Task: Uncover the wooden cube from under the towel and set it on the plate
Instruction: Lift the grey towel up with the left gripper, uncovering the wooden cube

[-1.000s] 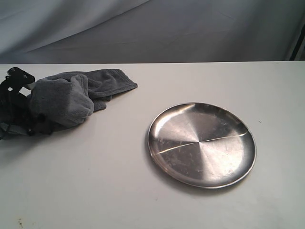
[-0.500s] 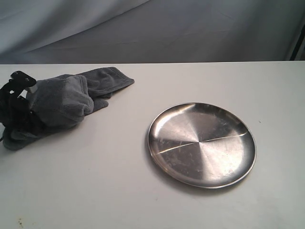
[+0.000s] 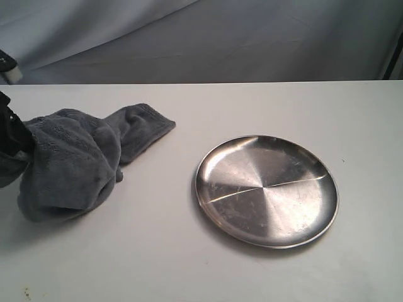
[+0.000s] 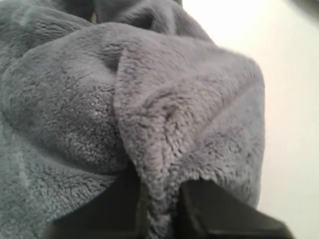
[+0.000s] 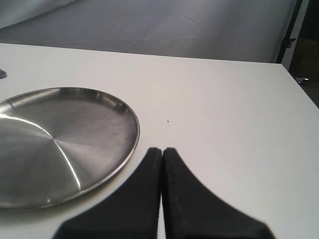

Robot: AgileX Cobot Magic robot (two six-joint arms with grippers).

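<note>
Over the white table [image 3: 189,264], left jaws pinch a fold of towel [image 4: 149,124] between them; right jaws pressed together

We see a plain white tabletop [image 3: 189,264], matte and evenly lit, carrying soft shadows and a few tiny dark specks [image 3: 26,293] near its nearest left corner in the exterior view. Behind its far edge hangs a grey-blue cloth backdrop [image 3: 252,38], loosely draped with shallow creases. On the right, a dark slanted pole [image 5: 290,27] borders the cloth
</note>
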